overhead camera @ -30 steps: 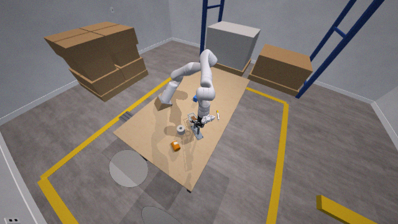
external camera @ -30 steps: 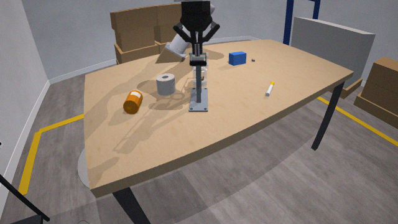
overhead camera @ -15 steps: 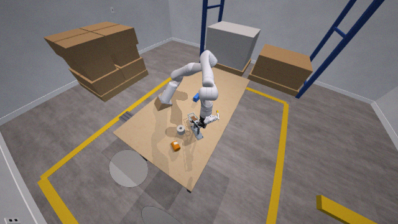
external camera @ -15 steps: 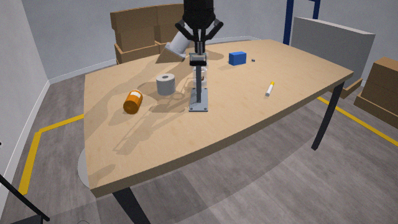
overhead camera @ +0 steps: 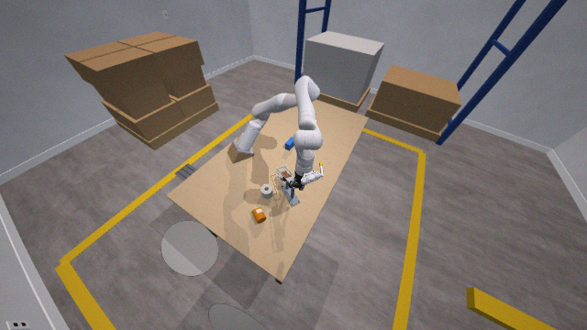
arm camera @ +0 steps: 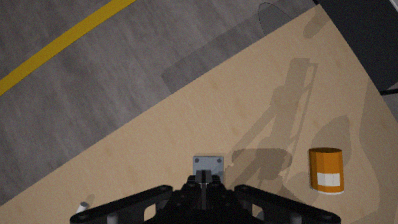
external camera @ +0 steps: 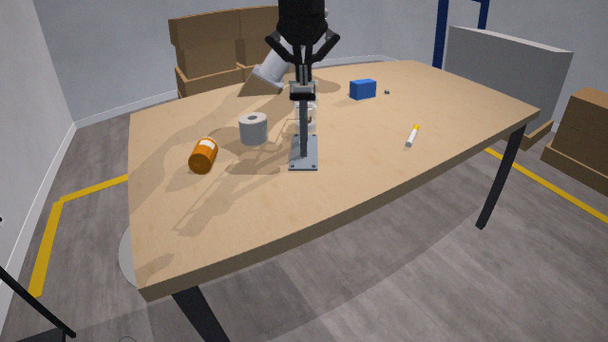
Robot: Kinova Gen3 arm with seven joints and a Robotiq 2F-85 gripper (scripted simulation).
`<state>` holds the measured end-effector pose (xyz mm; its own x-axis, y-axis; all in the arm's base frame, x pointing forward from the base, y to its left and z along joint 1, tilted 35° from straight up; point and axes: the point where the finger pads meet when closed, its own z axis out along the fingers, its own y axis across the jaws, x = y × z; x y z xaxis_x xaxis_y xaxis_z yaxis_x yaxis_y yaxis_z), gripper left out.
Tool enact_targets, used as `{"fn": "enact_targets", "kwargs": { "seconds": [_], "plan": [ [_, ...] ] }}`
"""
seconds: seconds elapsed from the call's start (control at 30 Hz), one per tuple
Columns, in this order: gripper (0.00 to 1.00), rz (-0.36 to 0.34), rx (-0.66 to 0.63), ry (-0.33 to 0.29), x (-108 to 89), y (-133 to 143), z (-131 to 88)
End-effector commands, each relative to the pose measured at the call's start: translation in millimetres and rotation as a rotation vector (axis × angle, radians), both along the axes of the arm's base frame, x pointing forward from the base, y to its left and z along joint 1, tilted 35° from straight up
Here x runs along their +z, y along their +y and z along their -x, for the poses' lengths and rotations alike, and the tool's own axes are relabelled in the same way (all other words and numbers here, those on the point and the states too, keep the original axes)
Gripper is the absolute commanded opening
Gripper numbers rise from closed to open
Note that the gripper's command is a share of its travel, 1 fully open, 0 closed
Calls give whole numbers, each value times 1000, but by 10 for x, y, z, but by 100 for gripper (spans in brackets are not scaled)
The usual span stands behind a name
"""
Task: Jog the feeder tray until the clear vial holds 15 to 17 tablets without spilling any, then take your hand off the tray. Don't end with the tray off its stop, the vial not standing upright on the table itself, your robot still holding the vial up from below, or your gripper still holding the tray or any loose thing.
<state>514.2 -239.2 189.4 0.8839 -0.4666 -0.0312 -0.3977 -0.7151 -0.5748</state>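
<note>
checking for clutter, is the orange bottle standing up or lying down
Lying down. The orange bottle rests on its side on the table, its white label facing up, left of the grey roll.

You are looking at a warehouse-style work cell: stacked cardboard boxes on pallets line the grey walls, blue steel racking rises behind, and yellow floor tape marks a zone around the wooden table.
</note>
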Motion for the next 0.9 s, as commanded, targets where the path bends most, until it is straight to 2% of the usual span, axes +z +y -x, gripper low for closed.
{"fn": "enact_targets", "kwargs": {
  "seconds": [0.0,0.23,0.43,0.87],
  "plan": [
    [0,-2,-7,12,-28,8,84],
    [0,0,-8,7,-61,155,251],
    [0,-2,-8,11,-96,170,270],
    [0,2,-5,7,5,-46,18]
  ]
}}
